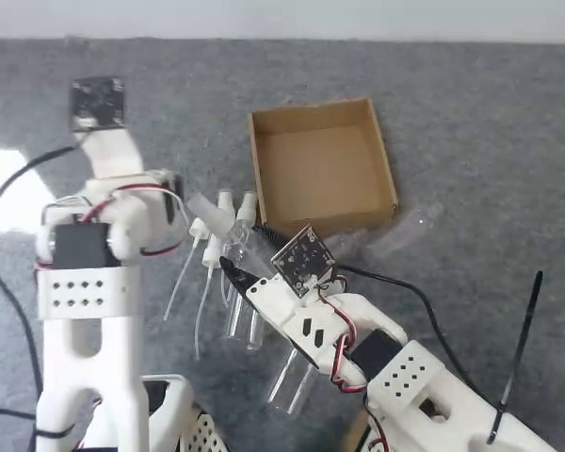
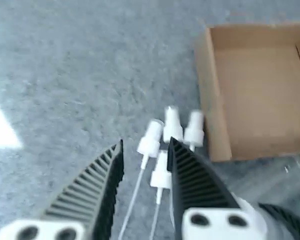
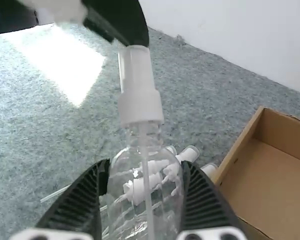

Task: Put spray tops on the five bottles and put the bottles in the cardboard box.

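My right gripper (image 1: 246, 250) (image 3: 144, 170) is shut on a clear bottle (image 1: 237, 243) (image 3: 140, 200), held tilted above the carpet. A white spray top (image 3: 138, 95) (image 1: 212, 212) sits in its neck, its tube running down inside. My left gripper (image 1: 188, 209) (image 2: 146, 144) is open right at that top's cap; one of its black fingers (image 3: 120, 20) lies over the cap. Several loose spray tops (image 1: 205, 252) (image 2: 165, 135) lie on the carpet below, beside the empty cardboard box (image 1: 325, 169) (image 2: 255, 90) (image 3: 275, 165).
More clear bottles (image 1: 243, 318) lie on the grey carpet under the right arm, one (image 1: 292, 381) nearer the front. Faint clear bottles (image 1: 410, 226) rest by the box's near right corner. Cables trail from both arms. Open carpet lies behind and to the right of the box.
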You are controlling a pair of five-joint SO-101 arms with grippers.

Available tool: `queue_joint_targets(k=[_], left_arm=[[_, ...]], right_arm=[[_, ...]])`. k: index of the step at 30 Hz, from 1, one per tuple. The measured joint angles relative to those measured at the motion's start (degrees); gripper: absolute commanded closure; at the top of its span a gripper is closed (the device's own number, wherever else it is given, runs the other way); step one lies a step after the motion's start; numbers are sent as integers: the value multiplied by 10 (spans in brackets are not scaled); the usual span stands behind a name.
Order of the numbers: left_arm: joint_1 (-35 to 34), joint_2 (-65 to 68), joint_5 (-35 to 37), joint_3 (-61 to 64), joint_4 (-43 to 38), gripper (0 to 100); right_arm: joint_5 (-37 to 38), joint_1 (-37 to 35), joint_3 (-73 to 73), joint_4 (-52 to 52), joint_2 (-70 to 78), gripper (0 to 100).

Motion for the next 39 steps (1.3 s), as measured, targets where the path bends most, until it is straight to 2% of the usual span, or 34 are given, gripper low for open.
queue_joint_targets(k=[7,10,23,33,39], left_arm=[[96,-1,2,11,-6,863],[116,-2,2,11,-6,863],[89,-1,2,11,-5,860],[90,-1,2,-69,32,859],[76,-113,-2,-88,57,858]], right_arm=[[0,-4,2,1,11,992],[0,-4,2,1,12,992],[0,-4,2,1,12,992],[0,28,-24,1,11,992],[-2,66,-89,1,11,992]])
